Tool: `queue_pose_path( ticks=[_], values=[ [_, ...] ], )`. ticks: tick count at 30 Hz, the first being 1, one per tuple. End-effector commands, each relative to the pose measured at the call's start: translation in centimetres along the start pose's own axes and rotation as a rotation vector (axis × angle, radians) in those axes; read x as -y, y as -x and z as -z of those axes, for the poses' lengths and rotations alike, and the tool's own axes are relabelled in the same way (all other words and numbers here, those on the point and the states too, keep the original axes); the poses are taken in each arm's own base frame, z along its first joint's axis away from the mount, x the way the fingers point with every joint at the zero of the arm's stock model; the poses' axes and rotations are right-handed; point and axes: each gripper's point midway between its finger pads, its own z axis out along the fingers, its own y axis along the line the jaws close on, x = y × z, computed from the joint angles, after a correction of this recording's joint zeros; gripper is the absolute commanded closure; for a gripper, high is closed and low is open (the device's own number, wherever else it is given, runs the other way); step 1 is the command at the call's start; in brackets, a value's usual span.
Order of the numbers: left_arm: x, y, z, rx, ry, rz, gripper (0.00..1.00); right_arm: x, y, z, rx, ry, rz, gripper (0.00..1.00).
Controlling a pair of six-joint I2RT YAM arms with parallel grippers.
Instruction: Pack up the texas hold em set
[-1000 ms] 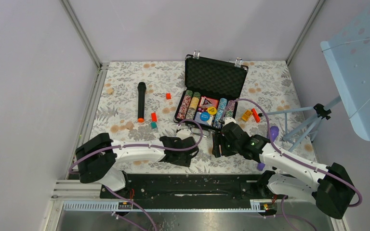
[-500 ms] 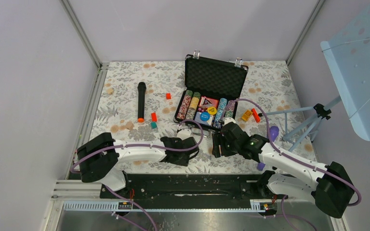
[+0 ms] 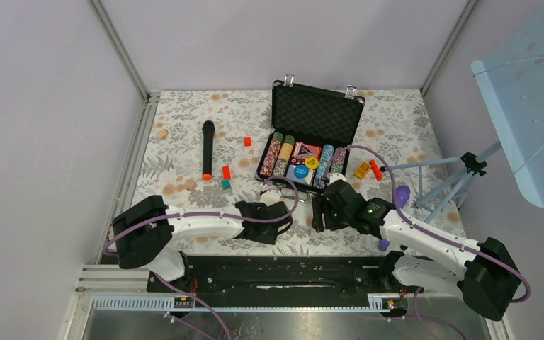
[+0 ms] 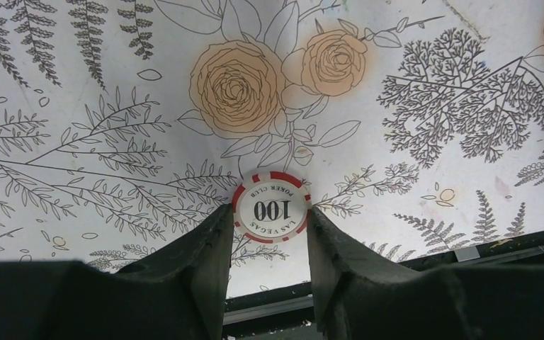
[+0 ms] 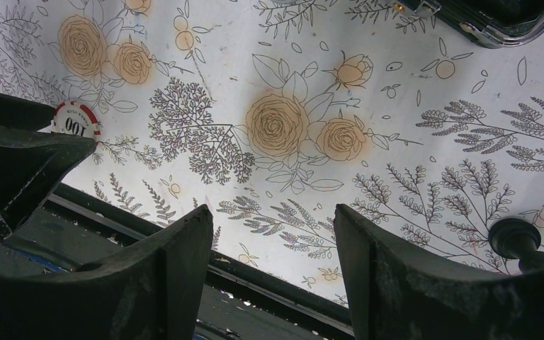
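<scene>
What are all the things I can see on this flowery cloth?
briefcase: one, black, open, back middle
chip rows: four, multicoloured, inside the briefcase
card box: one, reddish, inside, between the chip rows
round buttons: two, yellow and blue, inside, in front of the card box
loose chip: one, red and white, at the front
microphone: one, black with orange end, left of the briefcase
small blocks: three, two red and one teal, beside the microphone
orange pieces: two, right of the briefcase
left end effector: black, fingers against both sides of the loose chip
right end effector: black, open, empty
</scene>
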Motion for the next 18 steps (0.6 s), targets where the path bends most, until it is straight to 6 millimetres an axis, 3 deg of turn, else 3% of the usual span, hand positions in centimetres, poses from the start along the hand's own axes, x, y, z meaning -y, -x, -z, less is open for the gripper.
queue_pose_path(
  ticks=[1,13,18],
  values=[
    [0.9,1.0,0.8,0.023,-0.028,-0.003,0.62,-1.3,1.4,0.6,0.033,0.039,-0.005,0.30],
    [1.0,1.6,1.8,0.038,-0.039,0.006,0.61,-1.2,1.3,0.6,0.032,0.037,-0.005,0.30],
    [2.3,2.1,2.5,0.054,-0.112,0.026,0.59,-1.1,1.3,0.7,0.038,0.033,-0.009,0.30]
  ],
)
